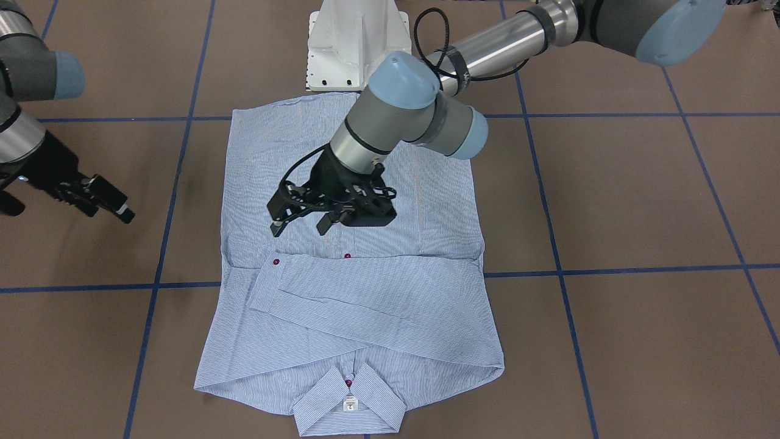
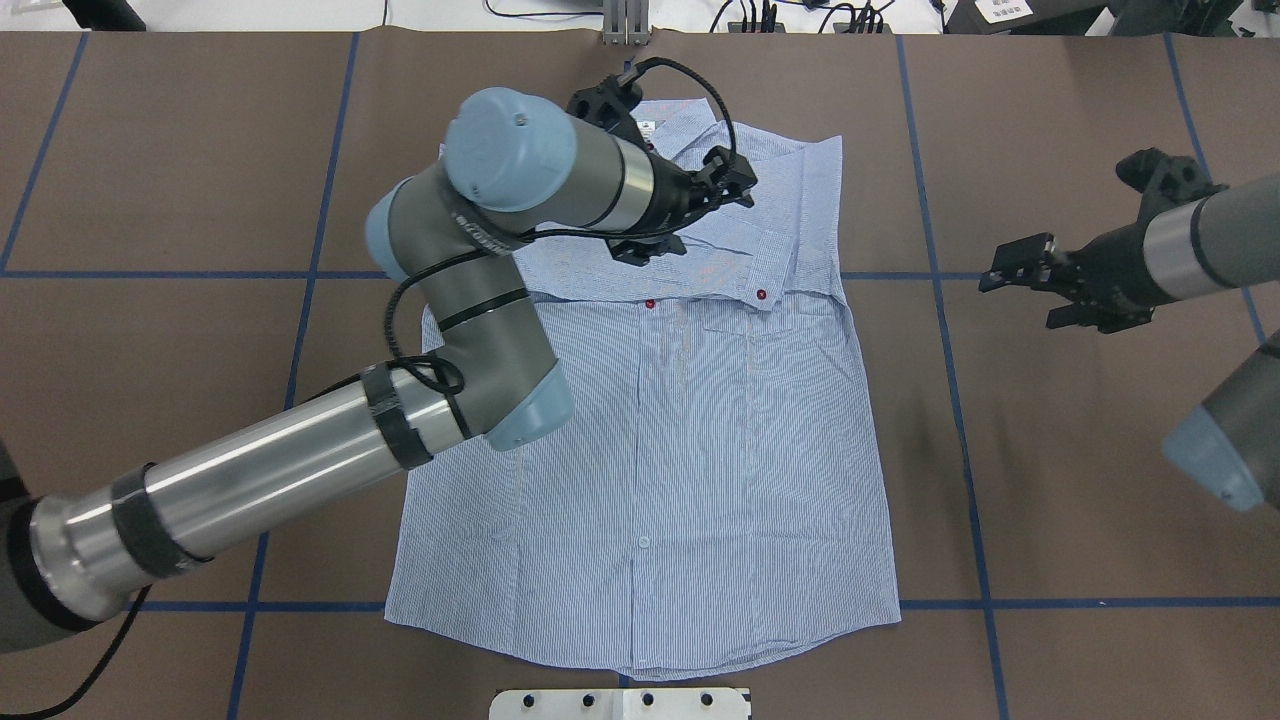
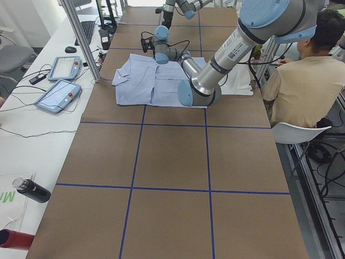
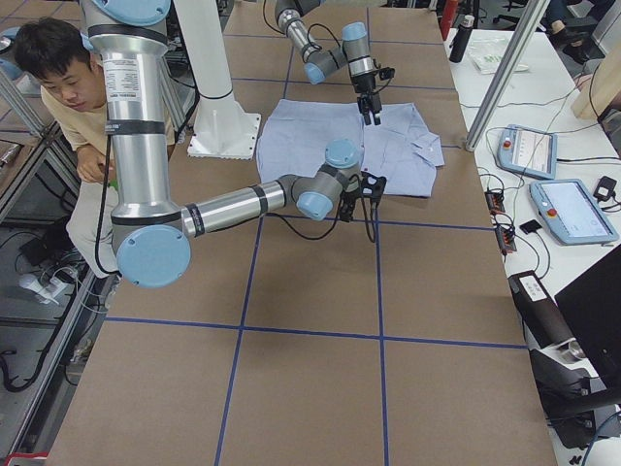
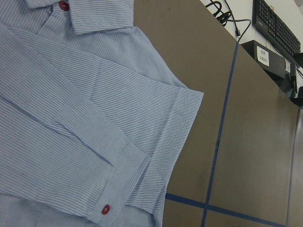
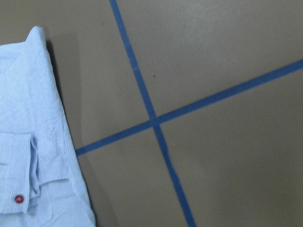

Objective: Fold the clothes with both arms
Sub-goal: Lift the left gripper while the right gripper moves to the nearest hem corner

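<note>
The shirt point(image 1: 365, 305) lies flat on the table point(image 1: 640, 201), sleeves folded across. The left gripper point(image 1: 300, 228) hangs over it, jaws spread and empty. The right gripper point(image 1: 109, 204) sits off to the side; its jaws are open.

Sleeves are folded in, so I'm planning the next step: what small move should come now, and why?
Probably bring the right gripper in to the shirt edge nearest it. It hangs over bare table, off the cloth, while the left gripper is open over the shirt, holding nothing; a two-arm fold needs both at the fabric.
</note>
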